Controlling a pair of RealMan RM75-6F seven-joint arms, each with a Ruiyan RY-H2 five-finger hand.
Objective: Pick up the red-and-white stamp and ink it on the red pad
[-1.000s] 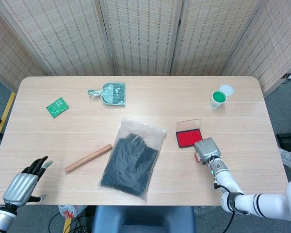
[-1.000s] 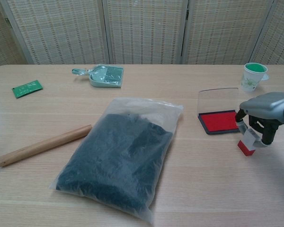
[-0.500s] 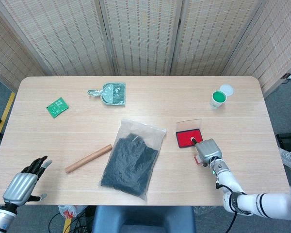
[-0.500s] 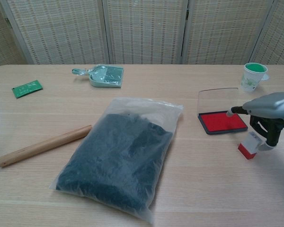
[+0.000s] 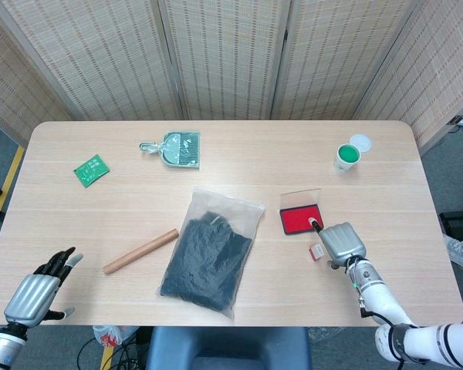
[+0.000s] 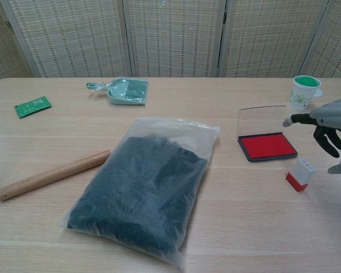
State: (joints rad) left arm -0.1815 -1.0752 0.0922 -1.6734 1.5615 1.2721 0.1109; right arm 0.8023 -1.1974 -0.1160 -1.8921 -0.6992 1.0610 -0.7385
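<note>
1. The red-and-white stamp (image 6: 299,174) is stood on the table (image 6: 250,227), just in front of the red ink pad (image 6: 267,146), right corner side; not touching it.
2. Right hand (image 6: 332,128) is raised just right of the stamp, fingers apart, nothing held.
3. The pad's clear lid (image 6: 262,120) is tilted up behind the pad.
4. Left of the pad: plastic bag of dark material (image 6: 145,190), then wooden rod (image 6: 52,174).
5. Left hand (image 5: 38,291) is seen far left of the pad at the table's near edge, fingers apart, nothing held.

Sitting on the table: one red-and-white block stamp (image 6: 300,174), one open red ink pad (image 6: 267,145), one wooden rod (image 6: 52,174), one clear plastic bag of dark stuff (image 6: 145,187), one green-lined paper cup (image 6: 303,91), one pale green dustpan (image 6: 125,91), one green packet (image 6: 32,106).
</note>
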